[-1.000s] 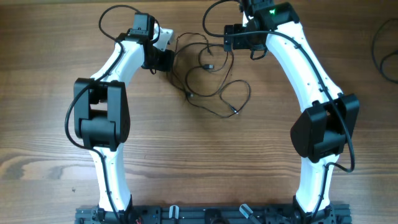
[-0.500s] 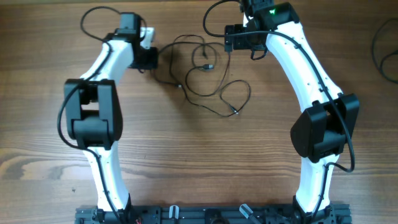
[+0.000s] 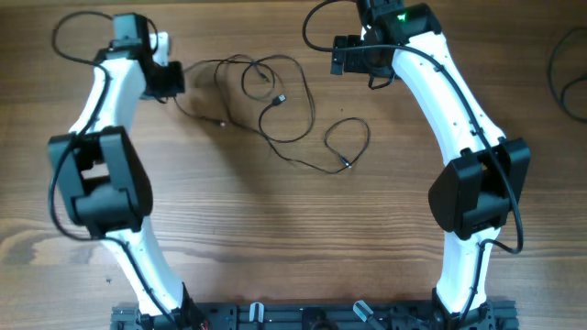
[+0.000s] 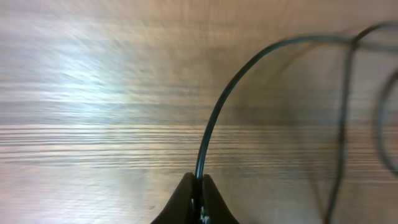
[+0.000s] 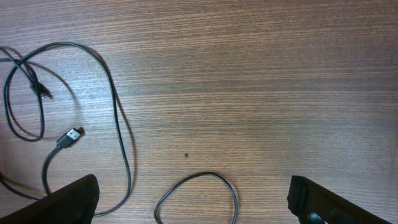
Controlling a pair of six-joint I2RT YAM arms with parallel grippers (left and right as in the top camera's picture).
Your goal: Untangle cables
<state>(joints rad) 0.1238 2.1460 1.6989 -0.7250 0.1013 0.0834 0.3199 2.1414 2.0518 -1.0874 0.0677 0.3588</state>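
The cables (image 3: 292, 140) are thin black wires lying in loose loops across the far middle of the wooden table, with a small plug (image 3: 281, 98) among them. At the far left my left gripper (image 3: 174, 81) is shut on one strand. In the left wrist view that strand (image 4: 219, 112) rises from the closed left gripper (image 4: 199, 185) and arcs right. My right gripper (image 3: 344, 57) hovers at the far side, open and holding nothing. In the right wrist view the right gripper (image 5: 193, 196) stands wide open above a cable loop (image 5: 199, 176), and a USB plug (image 5: 71, 135) lies to the left.
A thicker black cable (image 3: 561, 73) curls at the table's far right edge. The arm bases and a black rail (image 3: 312, 316) line the front edge. Bare wood (image 3: 293, 238) lies between the arms.
My left gripper has swung left with the strand in it, dragging the tangle leftward and spreading its loops. The right arm has stayed still and open.
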